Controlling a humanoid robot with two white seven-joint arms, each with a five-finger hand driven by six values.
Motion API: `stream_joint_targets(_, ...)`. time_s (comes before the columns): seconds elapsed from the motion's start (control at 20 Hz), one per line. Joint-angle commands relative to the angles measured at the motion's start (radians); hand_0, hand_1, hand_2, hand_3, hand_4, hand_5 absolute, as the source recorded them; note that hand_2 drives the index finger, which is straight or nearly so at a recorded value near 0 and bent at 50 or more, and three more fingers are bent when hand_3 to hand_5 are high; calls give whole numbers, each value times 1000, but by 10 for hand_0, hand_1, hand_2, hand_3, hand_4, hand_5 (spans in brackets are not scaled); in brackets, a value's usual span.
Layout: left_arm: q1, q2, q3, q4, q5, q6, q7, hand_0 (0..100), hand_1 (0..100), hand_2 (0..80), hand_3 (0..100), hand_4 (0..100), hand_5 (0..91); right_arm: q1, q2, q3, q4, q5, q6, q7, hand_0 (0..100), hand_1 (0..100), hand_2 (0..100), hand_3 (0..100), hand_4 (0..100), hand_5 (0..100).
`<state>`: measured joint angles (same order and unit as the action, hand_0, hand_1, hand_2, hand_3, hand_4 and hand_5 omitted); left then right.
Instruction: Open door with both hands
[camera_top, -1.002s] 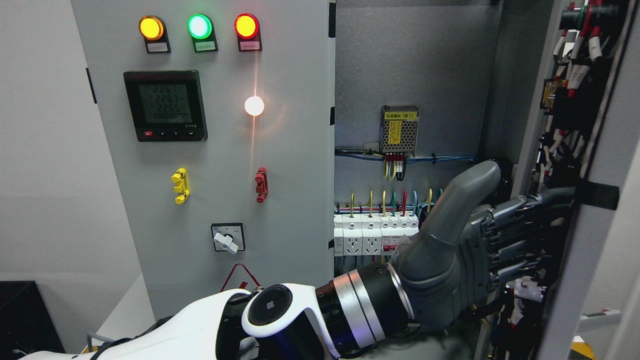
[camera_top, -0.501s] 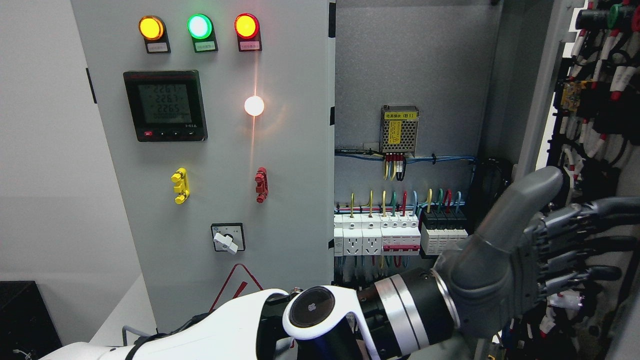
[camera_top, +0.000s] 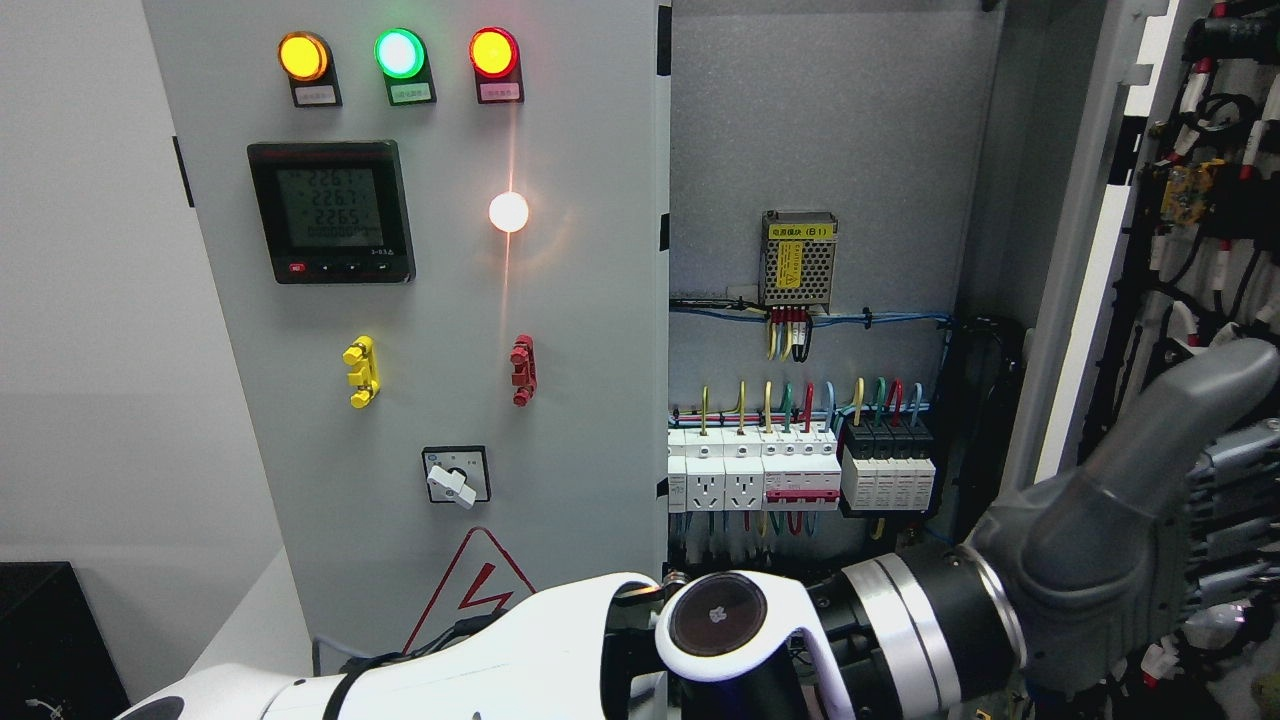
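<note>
The grey cabinet's right door (camera_top: 1085, 250) stands swung open at the picture's right, its inner side full of wiring (camera_top: 1210, 190). My left arm comes in from the lower left and reaches across to it. My left hand (camera_top: 1235, 490) is at the right edge, thumb up, fingers (camera_top: 1240, 455) stretched flat against the door's inner side, holding nothing. Its fingertips are cut off by the picture's edge. The left door (camera_top: 450, 300) is closed. My right hand is not in view.
The left door carries three lamps (camera_top: 399, 52), a meter (camera_top: 331, 210), yellow and red handles (camera_top: 361, 371) and a rotary switch (camera_top: 455, 476). Inside the cabinet are a power supply (camera_top: 798, 258) and a row of breakers and sockets (camera_top: 800, 470). A white wall is at left.
My left hand has moved right and a little down with the right door, which has swung further open. More of the cabinet's inside and the black breakers now show.
</note>
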<state>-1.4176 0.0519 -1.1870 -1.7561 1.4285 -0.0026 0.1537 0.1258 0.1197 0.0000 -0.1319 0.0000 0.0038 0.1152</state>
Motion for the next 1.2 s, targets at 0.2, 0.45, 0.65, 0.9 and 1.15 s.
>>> stream_joint_targets(0.2,-47,-194,-34,184,0,1,1,0,0,0,0,0,0,0,0,3,0,-25,-1,0,190,0,0,0,0,0)
stream_joint_targets(0.45,-67,-236,-39,222,-2,1,1,0,0,0,0,0,0,0,0,3,0,-25,-1,0,191,0,0,0,0,0)
stream_joint_targets(0.65,-69,-241,-40,242,-2,1,1,0,0,0,0,0,0,0,0,3,0,-25,-1,0,191,0,0,0,0,0)
stream_joint_targets(0.9,-70,-241,-42,260,-2,0,1,0,0,0,0,0,0,0,0,3,0,-25,-1,0,191,0,0,0,0,0)
stream_joint_targets(1.15,-78,-242,-42,268,4,0,1,0,0,0,0,0,0,0,0,3,0,-25,1,0,191,0,0,0,0,0)
